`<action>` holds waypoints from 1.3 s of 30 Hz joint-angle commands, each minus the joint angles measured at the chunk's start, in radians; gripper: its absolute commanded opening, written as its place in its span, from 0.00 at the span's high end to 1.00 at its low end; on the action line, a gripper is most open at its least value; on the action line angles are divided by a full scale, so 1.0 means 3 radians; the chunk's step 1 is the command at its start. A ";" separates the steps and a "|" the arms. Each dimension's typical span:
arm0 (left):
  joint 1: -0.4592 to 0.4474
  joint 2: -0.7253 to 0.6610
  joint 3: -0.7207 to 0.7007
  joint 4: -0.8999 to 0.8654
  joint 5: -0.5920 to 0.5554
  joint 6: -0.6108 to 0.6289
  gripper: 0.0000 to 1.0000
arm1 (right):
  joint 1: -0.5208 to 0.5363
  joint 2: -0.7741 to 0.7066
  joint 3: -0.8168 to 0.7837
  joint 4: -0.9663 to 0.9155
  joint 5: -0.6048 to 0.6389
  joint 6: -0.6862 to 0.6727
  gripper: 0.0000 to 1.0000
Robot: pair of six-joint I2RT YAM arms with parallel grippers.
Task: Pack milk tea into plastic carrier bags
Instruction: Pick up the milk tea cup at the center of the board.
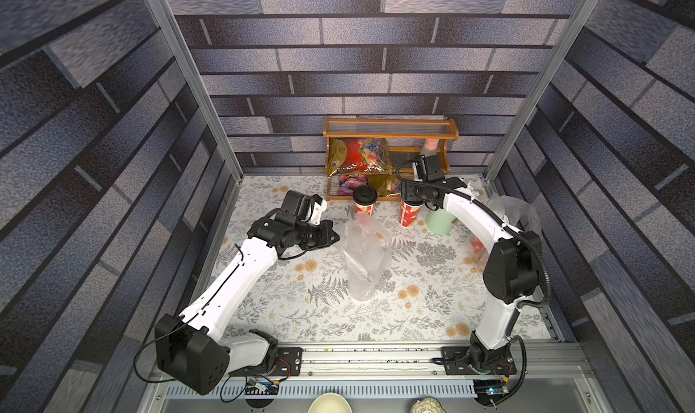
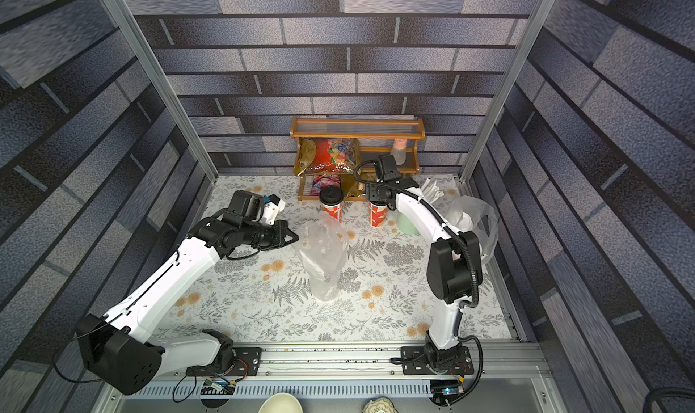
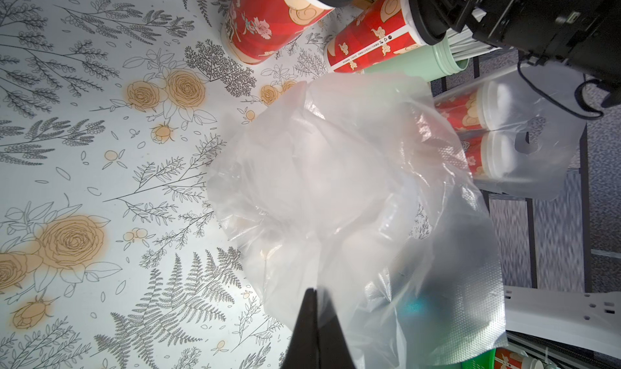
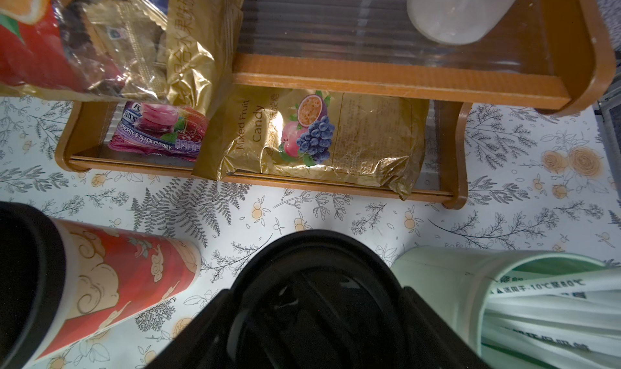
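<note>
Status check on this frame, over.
Left gripper shut on empty bag. Right gripper astride black-lidded cup, grip unclear. Packed bag holds two cups. Green straw cup close beside.

Red cloud-print cups (image 1: 409, 213), blk lids (image 1: 364, 196), clear bag (image 1: 364, 257), mint-green cup (image 1: 440, 221), grey-orange floral tablecloth (image 1: 413, 309)

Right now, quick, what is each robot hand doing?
Left gripper: shut on the edge of the clear carrier bag.
Right gripper: around the lid of the black-lidded red cup; gripping or not cannot be told.
</note>
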 commanded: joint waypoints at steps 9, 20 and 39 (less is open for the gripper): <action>0.0023 -0.0096 -0.0035 -0.0060 0.0039 -0.0054 1.00 | 0.0012 -0.0068 -0.0138 -0.0031 -0.0009 -0.0133 0.20; 0.0019 -0.0097 -0.0007 -0.0076 0.0039 -0.0054 1.00 | 0.0019 -0.0139 -0.0300 0.0068 -0.0009 -0.0096 0.35; 0.0012 -0.0109 -0.0073 -0.0016 0.0054 -0.0072 1.00 | 0.0126 -0.0474 0.0135 -0.0390 -0.0011 -0.0104 0.39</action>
